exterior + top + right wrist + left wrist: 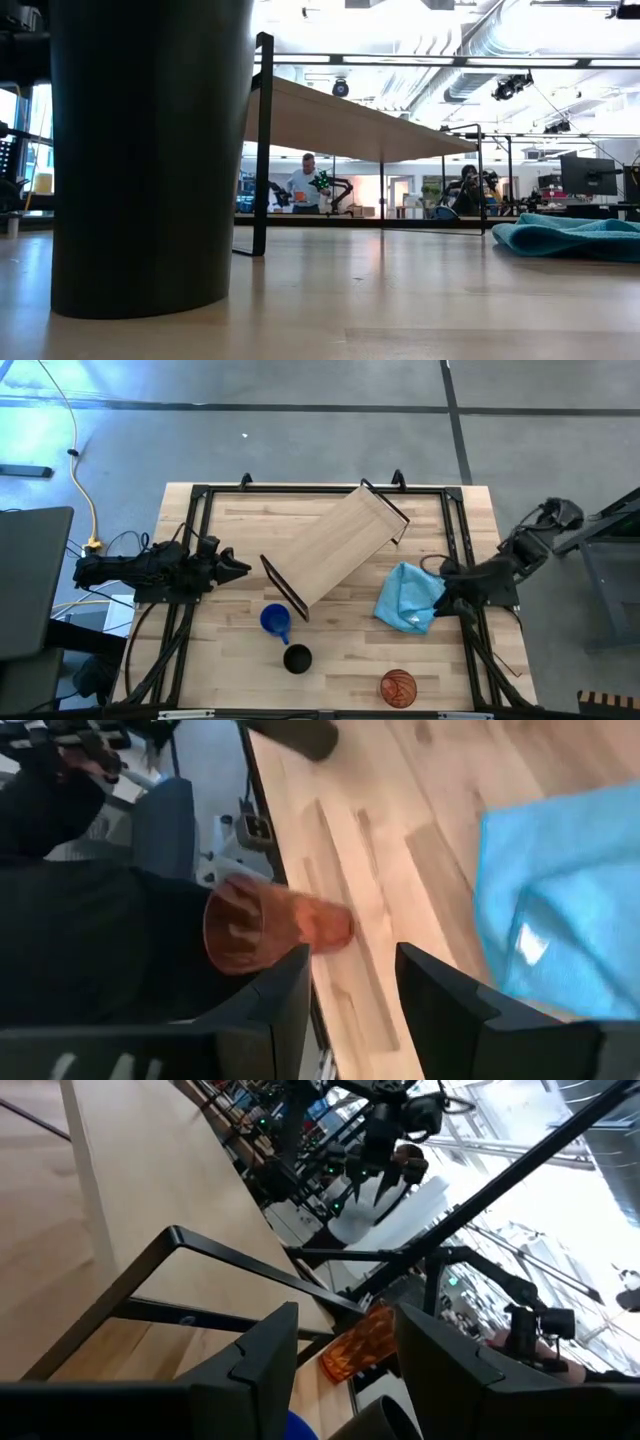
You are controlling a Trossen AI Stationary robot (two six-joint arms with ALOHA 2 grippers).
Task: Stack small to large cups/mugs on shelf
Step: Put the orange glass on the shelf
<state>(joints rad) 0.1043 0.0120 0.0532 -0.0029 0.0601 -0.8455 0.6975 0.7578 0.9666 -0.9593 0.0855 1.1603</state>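
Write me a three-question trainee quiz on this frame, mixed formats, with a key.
1. True or false: a cup already stands on the shelf.
2. Which vessel lies nearest the table's front edge in the high view? A) blue mug B) black cup C) orange tumbler
3. Fill in: the right tool sits right beside the light blue ____.

Key:
1. False. The board is bare; all three vessels are on the table.
2. C. The tumbler is nearest that edge, toward the right.
3. Cloth. The left tool waits open at the table's left, short of the shelf's bracket.
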